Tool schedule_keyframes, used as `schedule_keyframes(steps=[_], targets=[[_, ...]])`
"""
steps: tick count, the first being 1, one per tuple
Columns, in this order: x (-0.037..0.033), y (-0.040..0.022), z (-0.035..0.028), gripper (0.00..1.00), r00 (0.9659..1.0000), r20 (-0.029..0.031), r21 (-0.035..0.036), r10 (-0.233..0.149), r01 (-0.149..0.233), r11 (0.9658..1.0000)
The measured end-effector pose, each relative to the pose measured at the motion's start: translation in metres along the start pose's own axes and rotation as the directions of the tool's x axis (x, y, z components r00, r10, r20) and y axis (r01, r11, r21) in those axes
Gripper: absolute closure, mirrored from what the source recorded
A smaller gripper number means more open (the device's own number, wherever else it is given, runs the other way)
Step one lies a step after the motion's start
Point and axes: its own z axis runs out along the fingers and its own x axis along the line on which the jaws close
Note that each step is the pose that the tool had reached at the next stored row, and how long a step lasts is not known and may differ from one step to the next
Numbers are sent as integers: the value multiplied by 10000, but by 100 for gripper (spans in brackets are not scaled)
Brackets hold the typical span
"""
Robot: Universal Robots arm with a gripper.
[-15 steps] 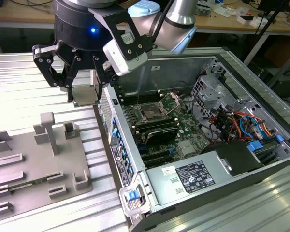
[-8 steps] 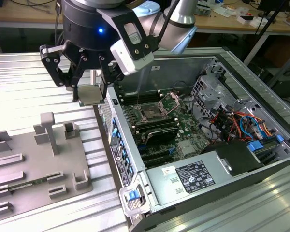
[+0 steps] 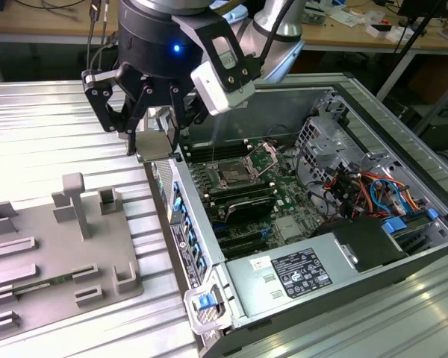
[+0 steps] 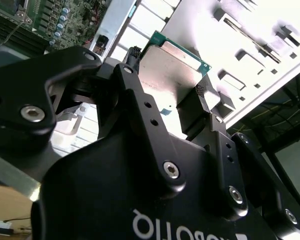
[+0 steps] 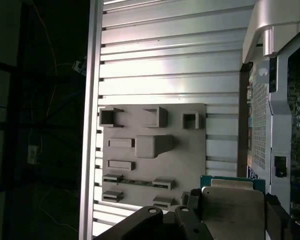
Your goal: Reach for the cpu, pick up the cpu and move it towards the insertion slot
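Surface: ribbed aluminium table [image 3: 45, 134], with workbenches behind it.
Fixture tray: grey holder plate [image 3: 52, 246] with raised blocks lies on the table at the exterior view's left, nearest the camera; also seen in the first wrist view [image 5: 150, 155].
Computer case: open chassis [image 3: 403, 194] at the exterior view's right, motherboard exposed.
Gripper: black gripper [image 3: 153, 142] hangs over the case's left wall, fingers [image 4: 135, 55] clamped on the cpu's edges.
Cpu: the cpu [image 3: 154, 144] is held clear of the table, silvery top and green rim showing in both wrist views [image 4: 172, 70] [image 5: 232, 207].
Insertion slot: the insertion slot [image 3: 235, 175] lies on the motherboard, beyond the gripper, near but apart from the cpu.
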Motion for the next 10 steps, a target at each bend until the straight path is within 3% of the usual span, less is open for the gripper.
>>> schedule_keyframes(steps=[10], targets=[[-122,-4,-1,45,10000,0,1,1,-1,10000]])
